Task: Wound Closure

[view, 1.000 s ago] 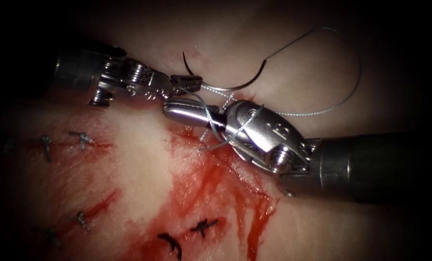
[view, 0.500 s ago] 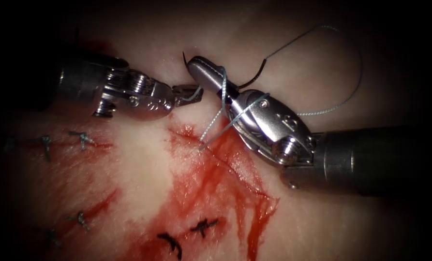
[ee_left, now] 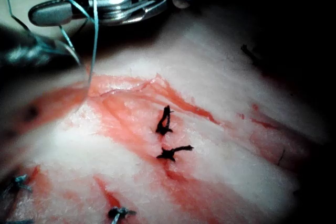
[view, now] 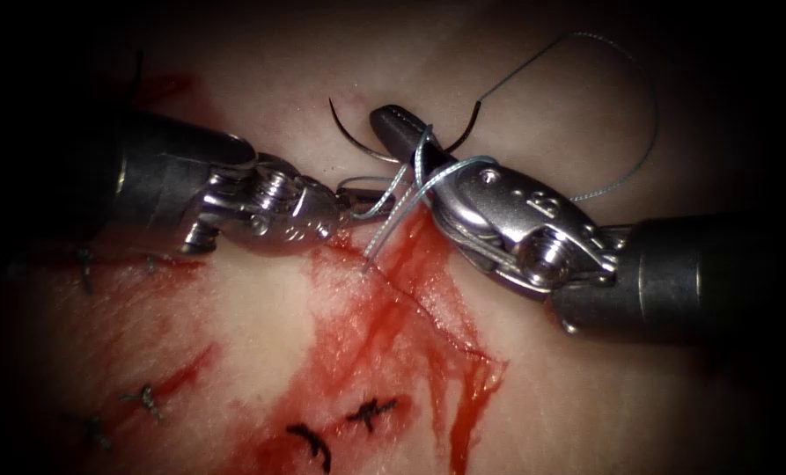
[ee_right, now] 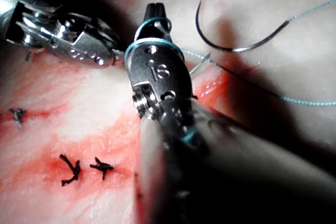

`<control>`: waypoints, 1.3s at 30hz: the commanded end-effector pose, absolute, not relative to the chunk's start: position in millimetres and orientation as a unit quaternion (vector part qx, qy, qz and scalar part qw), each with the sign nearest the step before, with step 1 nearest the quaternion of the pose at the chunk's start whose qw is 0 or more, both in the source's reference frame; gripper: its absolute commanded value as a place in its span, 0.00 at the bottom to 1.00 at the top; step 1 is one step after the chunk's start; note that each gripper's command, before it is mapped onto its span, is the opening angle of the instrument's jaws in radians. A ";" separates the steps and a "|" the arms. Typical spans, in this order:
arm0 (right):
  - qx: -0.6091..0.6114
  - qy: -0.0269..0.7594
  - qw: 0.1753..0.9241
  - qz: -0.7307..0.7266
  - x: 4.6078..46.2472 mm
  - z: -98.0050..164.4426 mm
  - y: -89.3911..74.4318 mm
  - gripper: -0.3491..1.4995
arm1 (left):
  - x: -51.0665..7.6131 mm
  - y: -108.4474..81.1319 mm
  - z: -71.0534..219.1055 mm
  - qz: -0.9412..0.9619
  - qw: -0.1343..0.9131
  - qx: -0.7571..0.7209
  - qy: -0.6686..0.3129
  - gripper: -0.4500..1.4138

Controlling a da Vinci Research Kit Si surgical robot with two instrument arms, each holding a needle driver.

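On the tissue [view: 260, 299], at 12 o'clock from the cut [view: 410, 295]: the needle [view: 357, 145] lies free, held by neither gripper, its curve partly hidden behind the right gripper.
Needle in tissue: not visibly; in the right wrist view the whole arc [ee_right: 220, 43] rests on the pale surface with its point up.
Left gripper [view: 357, 189]: comes in from 9 o'clock, its small jaws pressed together on the thread just above the cut's upper end.
Right gripper [view: 397, 127]: comes in from 3 o'clock, tip pointing toward 11 o'clock; jaws pressed together, nothing seen between them, thread wound around them.
Thread [view: 410, 180]: pale blue; it rises from the cut's upper end, wraps around the right gripper's jaws, and runs across to the left gripper.
Thread tail: from the needle's blunt end a long loop [view: 639, 105] arcs toward 1 o'clock and comes back down beside the right gripper.
Wraps, close up: in the right wrist view two turns [ee_right: 152, 35] circle the jaws; in the left wrist view strands [ee_left: 94, 30] cross the right gripper [ee_left: 52, 13] and drop to the tissue.
Fluid [view: 393, 343]: red, spread along the cut toward 6 o'clock.
Stitches [view: 370, 411]: dark knots at 6 o'clock; more [view: 150, 400] at 8 o'clock.
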State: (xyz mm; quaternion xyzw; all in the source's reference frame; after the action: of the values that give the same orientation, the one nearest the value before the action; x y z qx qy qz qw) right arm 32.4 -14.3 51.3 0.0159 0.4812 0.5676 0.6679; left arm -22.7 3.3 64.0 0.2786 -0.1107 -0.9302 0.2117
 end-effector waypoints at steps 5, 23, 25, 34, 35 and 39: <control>0.013 0.418 0.681 0.601 32.2 51.9 -15.0 0.00 | -22.6 3.6 64.3 -0.925 0.227 0.282 -0.111 0.00; 0.078 0.327 0.702 0.628 30.5 55.9 -18.9 0.00 | -23.0 5.4 62.3 -0.906 0.255 0.288 -0.178 0.00; 0.083 0.326 0.697 0.633 30.6 55.8 -19.0 0.00 | -23.0 5.6 62.1 -0.904 0.255 0.291 -0.183 0.00; 0.118 0.344 0.655 0.663 30.9 57.5 -19.4 0.11 | -23.7 5.7 62.4 -0.902 0.260 0.289 -0.190 0.00; 0.123 0.350 0.652 0.661 31.0 57.6 -19.4 0.12 | -23.7 5.8 62.5 -0.902 0.260 0.289 -0.190 0.00; 0.137 0.359 0.635 0.670 31.1 57.9 -19.4 0.07 | -23.5 6.0 62.9 -0.901 0.266 0.284 -0.194 0.00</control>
State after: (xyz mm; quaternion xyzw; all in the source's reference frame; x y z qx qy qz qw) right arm 30.2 -19.3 57.8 0.1380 0.3579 0.6721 0.6333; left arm -22.9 6.1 62.6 0.2831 -0.1948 -0.9006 0.2660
